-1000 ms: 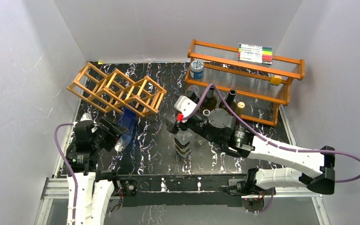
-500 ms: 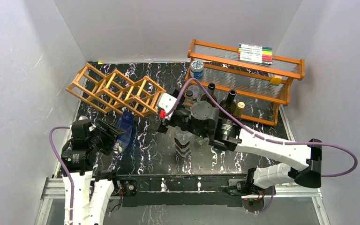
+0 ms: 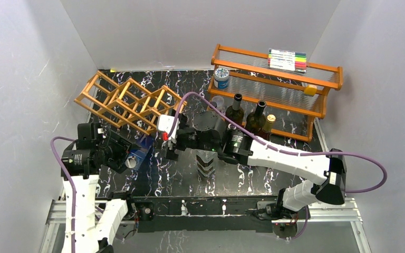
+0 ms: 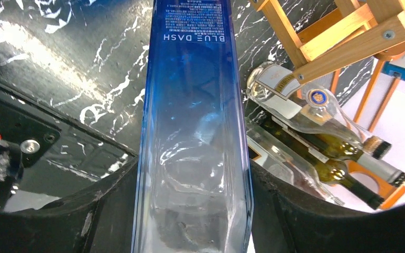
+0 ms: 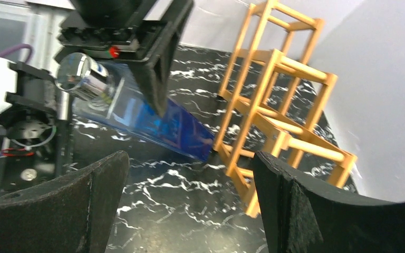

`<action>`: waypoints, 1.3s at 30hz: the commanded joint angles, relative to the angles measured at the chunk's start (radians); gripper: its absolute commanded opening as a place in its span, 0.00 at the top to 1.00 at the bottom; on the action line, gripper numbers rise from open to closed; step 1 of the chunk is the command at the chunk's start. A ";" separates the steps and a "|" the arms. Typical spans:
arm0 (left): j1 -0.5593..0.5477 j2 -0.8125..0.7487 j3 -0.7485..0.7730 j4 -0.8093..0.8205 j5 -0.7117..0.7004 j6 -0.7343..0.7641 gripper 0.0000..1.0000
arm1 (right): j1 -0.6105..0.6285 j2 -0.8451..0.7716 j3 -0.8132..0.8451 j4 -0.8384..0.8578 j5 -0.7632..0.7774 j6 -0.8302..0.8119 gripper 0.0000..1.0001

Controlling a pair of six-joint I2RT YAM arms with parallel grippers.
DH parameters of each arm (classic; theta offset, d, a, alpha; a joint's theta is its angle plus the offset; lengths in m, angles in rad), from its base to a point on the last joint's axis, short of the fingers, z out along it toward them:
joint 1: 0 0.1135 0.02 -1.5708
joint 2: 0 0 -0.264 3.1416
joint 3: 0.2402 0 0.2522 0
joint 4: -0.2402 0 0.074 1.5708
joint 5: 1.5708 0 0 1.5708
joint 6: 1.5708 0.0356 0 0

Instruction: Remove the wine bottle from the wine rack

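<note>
The wine bottle (image 3: 141, 148) is being drawn back by the left gripper (image 3: 120, 154) — pinched near its capped end — with its base just beside the wine rack (image 3: 129, 103), seemingly almost freed. The right gripper (image 5: 190, 163), jaws spread wide, is being swung leftward toward it.

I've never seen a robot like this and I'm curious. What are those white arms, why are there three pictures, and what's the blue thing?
They are two robot arms with two-finger claws. The wide picture looks down from above; the other two come from cameras on the wrists. The left gripper pinches a blue glass bottle beside the wooden wine rack. The right gripper is open, holding nothing. The black table also carries an orange shelf with more bottles standing by it.
</note>
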State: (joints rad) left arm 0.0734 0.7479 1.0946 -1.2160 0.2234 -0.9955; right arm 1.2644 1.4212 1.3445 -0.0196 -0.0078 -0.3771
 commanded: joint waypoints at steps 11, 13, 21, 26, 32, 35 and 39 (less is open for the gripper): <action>-0.001 -0.039 0.094 0.089 0.086 -0.277 1.00 | 0.089 0.138 -0.025 0.244 -0.115 0.076 0.02; -0.001 -0.038 0.097 0.082 0.089 -0.279 1.00 | 0.097 0.156 -0.042 0.272 -0.072 0.074 0.02; -0.001 -0.041 0.105 0.070 0.099 -0.281 1.00 | 0.110 0.255 -0.045 0.370 0.039 0.062 0.02; 0.000 -0.043 0.107 0.068 0.098 -0.273 1.00 | 0.121 0.299 -0.036 0.396 0.088 0.029 0.04; -0.001 -0.046 0.094 0.077 0.110 -0.275 1.00 | 0.126 0.350 -0.039 0.434 0.154 0.002 0.12; -0.001 -0.047 0.093 0.076 0.104 -0.273 1.00 | 0.133 0.358 -0.044 0.464 0.199 0.002 0.12; 0.000 -0.056 0.077 0.083 0.106 -0.283 0.97 | 0.143 0.360 -0.068 0.534 0.256 0.011 0.08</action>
State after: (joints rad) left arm 0.0746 0.7280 1.1271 -1.2495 0.2352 -1.2613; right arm 1.3964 1.7809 1.2930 0.3759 0.1646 -0.3698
